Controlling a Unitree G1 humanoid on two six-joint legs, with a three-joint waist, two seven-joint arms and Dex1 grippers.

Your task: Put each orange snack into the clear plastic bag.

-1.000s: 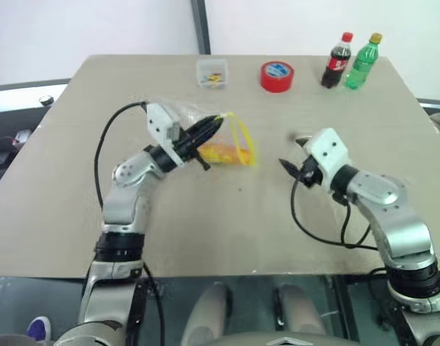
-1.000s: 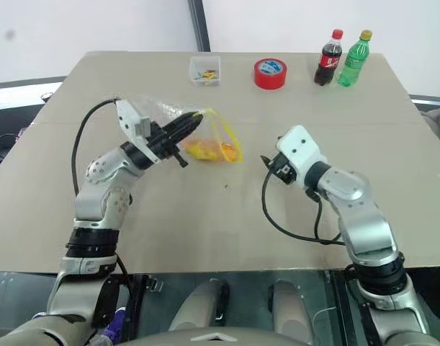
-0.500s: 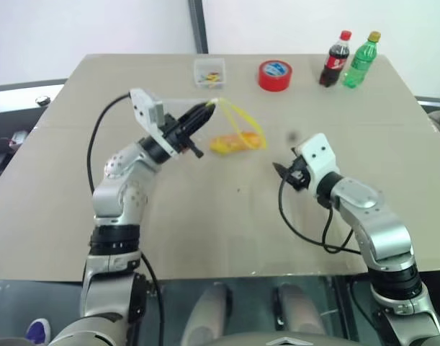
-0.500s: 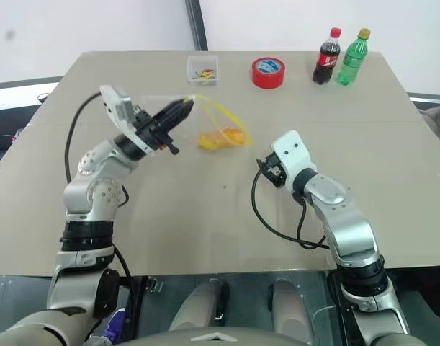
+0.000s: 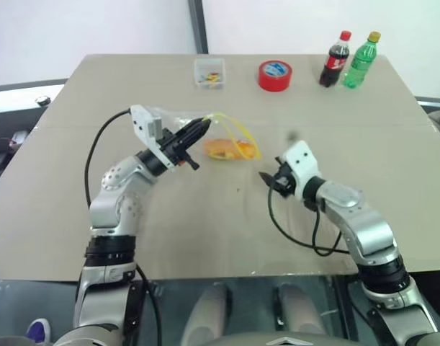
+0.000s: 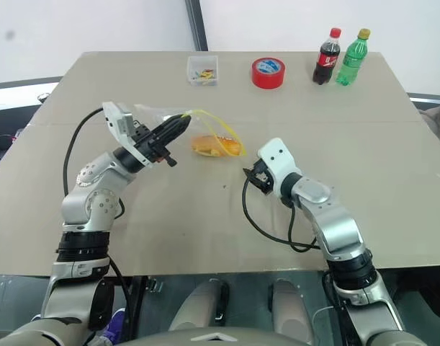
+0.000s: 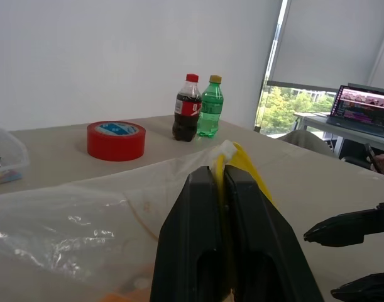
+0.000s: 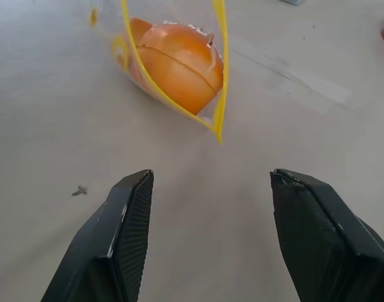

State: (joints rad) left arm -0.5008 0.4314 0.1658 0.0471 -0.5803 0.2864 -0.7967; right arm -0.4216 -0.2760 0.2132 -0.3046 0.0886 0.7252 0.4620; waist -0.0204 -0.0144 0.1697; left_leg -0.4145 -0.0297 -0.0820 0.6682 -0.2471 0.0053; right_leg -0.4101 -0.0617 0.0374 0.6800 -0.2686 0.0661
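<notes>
The clear plastic bag (image 5: 178, 115) lies crinkled on the tan table (image 5: 205, 231), its yellow strip (image 8: 220, 69) looped open toward my right arm. Two orange snacks (image 8: 179, 66) sit inside it, one behind the other. My left gripper (image 5: 198, 130) is shut on the bag's yellow-strip edge and holds that edge a little above the table; the same pinch shows in the left wrist view (image 7: 224, 173). A short way to the right of the bag's mouth, my right gripper (image 5: 266, 177) stands open and empty, its fingers (image 8: 132, 214) pointing at the snacks.
At the table's far edge stand a small clear box of coloured bits (image 5: 210, 72), a red tape roll (image 5: 276, 75), a cola bottle (image 5: 335, 61) and a green bottle (image 5: 362, 61). A laptop (image 7: 364, 107) sits on a desk beyond the table.
My right gripper has moved left and a little down, closer to the bag's mouth. The left gripper keeps its pinch on the bag and has rolled slightly.
</notes>
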